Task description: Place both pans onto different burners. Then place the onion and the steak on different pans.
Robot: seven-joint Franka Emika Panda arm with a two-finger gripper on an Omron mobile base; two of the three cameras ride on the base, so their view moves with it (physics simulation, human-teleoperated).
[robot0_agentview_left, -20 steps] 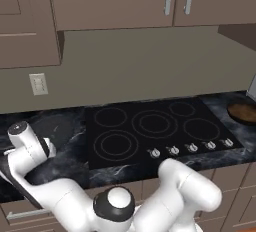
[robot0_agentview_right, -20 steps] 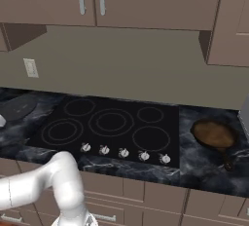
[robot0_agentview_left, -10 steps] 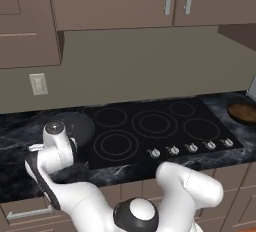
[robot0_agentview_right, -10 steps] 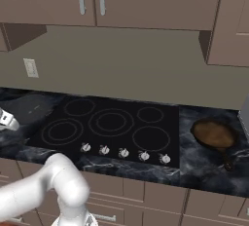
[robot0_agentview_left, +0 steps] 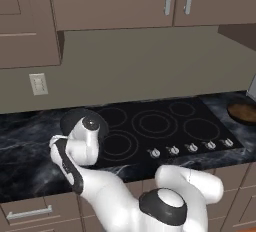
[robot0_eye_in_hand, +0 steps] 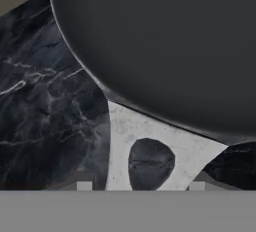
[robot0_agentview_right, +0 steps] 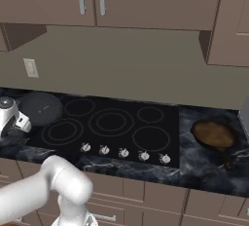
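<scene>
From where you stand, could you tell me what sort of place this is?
A rendered home kitchen, it seems: a black glass cooktop set into a dark marble counter, wood cabinets above, and a brown pan resting on the counter.

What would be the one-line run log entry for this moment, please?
dark pan: at left rear of cooktop, handle at claw | brown pan: on counter right of cooktop | burners: bare
</scene>
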